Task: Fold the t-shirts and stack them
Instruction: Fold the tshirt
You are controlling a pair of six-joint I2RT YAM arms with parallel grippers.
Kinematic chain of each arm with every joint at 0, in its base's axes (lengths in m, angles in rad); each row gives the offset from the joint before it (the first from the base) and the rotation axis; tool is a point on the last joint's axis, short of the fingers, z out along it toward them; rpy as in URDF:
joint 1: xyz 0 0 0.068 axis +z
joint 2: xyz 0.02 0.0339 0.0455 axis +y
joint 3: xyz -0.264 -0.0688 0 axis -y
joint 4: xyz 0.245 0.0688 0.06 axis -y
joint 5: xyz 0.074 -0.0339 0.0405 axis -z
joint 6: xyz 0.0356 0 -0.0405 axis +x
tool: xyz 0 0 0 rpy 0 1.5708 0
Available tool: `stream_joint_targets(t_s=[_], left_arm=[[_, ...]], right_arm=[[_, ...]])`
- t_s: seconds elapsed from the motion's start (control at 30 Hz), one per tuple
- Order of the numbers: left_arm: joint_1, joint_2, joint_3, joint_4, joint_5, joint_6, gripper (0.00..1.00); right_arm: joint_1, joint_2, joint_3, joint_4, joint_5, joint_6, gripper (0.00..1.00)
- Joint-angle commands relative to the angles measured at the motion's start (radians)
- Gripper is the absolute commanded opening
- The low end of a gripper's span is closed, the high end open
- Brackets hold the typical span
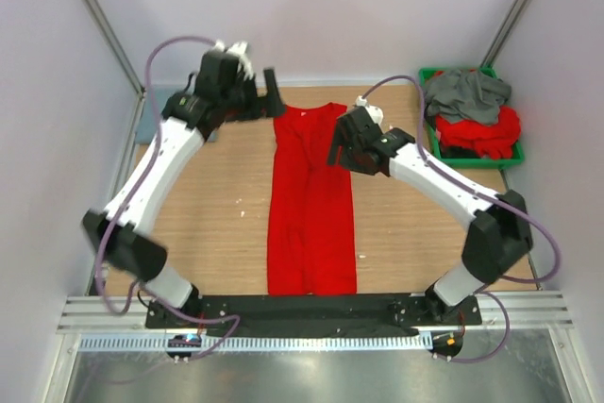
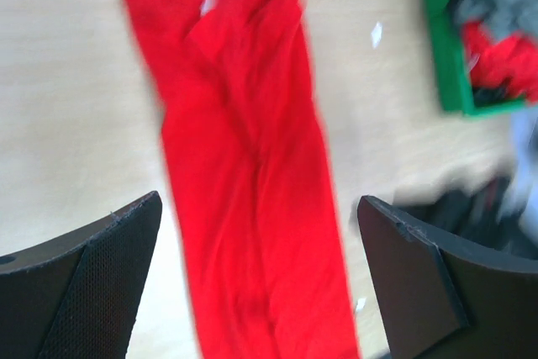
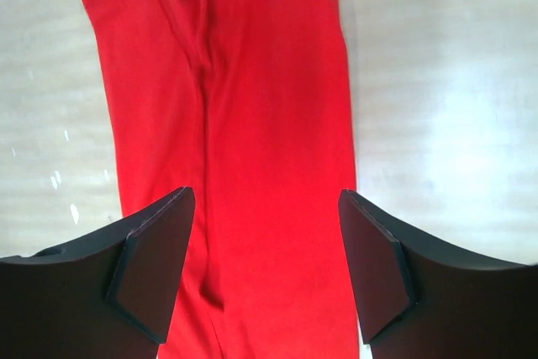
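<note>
The red t-shirt [image 1: 311, 205] is lying along the middle of the table [image 1: 217, 214]. It is folded lengthwise into a narrow strip, with the collar [image 1: 307, 110] at the far end and the hem at the near edge. Both sleeves are turned in, and a crease is running down the length of the strip.

The garment is judged to be light, soft and limp. It is expected to sag and spread wherever it is unsupported, and the stacked layers are expected to slide apart unless they are pinched together. For a crosswise fold, hold is best taken at the two corners of one short end, through all the layers.

The left end effector [image 2: 259, 208] is hanging at the far left, just beside the collar. Its fingers are spread wide and nothing is being gripped. The right end effector [image 3: 266, 199] is hanging over the far right part of the strip, likewise released, with only cloth visible below the gap.

At the far right, well apart from the strip, a green bin [image 1: 427, 73] is holding a grey t-shirt [image 1: 467, 93] on top of more red t-shirts [image 1: 486, 134], which are waiting to be folded.
</note>
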Motion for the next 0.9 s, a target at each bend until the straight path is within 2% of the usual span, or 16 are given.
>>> stream_joint_targets(t_s=[0.0,0.03,0.07,0.1,0.17,0.27,0.33,0.43,0.53,0.77,0.87], left_arm=[[0.002,-0.148,-0.345,0.001,-0.037,-0.021,0.99],[0.002,-0.246,-0.420,0.027,-0.031,-0.033,0.97],[-0.002,-0.289,-0.556,0.036,-0.033,-0.069,0.95],[-0.005,-0.338,-0.626,0.049,-0.032,-0.091,0.93],[-0.024,-0.469,-0.797,0.085,0.000,-0.120,0.88],[-0.041,-0.625,-0.902,0.020,-0.033,-0.119,0.86],[-0.041,-0.700,-0.915,-0.069,-0.061,-0.094,0.85],[-0.041,-0.828,-0.910,-0.132,-0.073,-0.068,0.85],[-0.041,-0.931,-0.924,-0.090,-0.006,-0.045,0.85],[-0.041,-1.037,-0.994,0.004,0.098,-0.034,0.85],[-0.041,-1.023,-1.005,0.003,0.042,-0.060,0.82]], right_arm=[[-0.065,0.133,0.154,0.097,-0.055,-0.147,0.75],[-0.081,0.177,0.225,0.127,-0.107,-0.174,0.73],[-0.093,0.217,0.267,0.133,-0.135,-0.184,0.71],[-0.114,0.307,0.314,0.135,-0.155,-0.190,0.64],[-0.125,0.388,0.459,0.140,-0.199,-0.213,0.61],[-0.133,0.563,0.650,0.118,-0.201,-0.233,0.59],[-0.134,0.685,0.788,0.086,-0.210,-0.238,0.54],[-0.134,0.808,0.907,0.064,-0.212,-0.224,0.50],[-0.136,0.867,0.968,0.065,-0.189,-0.201,0.49],[-0.150,0.906,0.956,0.100,-0.175,-0.176,0.46],[-0.150,0.878,0.923,0.074,-0.170,-0.184,0.46]])
